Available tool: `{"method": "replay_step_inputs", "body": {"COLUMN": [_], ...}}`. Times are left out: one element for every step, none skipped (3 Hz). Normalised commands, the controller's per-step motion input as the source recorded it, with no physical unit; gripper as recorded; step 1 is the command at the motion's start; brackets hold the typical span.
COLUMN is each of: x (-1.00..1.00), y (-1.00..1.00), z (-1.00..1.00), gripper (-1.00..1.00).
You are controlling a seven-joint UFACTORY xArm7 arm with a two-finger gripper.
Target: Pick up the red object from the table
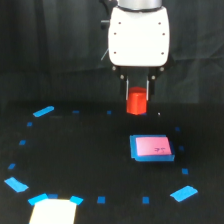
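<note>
The red object (136, 102) is a small red-orange block held between my gripper's two thin dark fingers (127, 86). My gripper (137, 95) hangs from a white housing at the top centre of the exterior view and is shut on the block. The block appears lifted a little above the black table (75, 150); its lower edge shows a faint bluish mark beneath it. The upper part of the block is partly hidden between the fingers.
A flat blue-edged square with a pale pink top (151, 148) lies just in front of the gripper. Blue tape marks dot the table, with larger blue pieces at the left (43, 111), lower left (16, 185) and lower right (183, 193). A pale object (52, 210) sits at the bottom left.
</note>
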Motion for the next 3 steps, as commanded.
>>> {"method": "replay_step_inputs", "body": {"x": [0.08, 0.13, -0.58], "y": [-0.17, 0.14, -0.29], "z": [-0.40, -0.55, 0.12], "gripper": [-0.93, -1.00, -1.00]}}
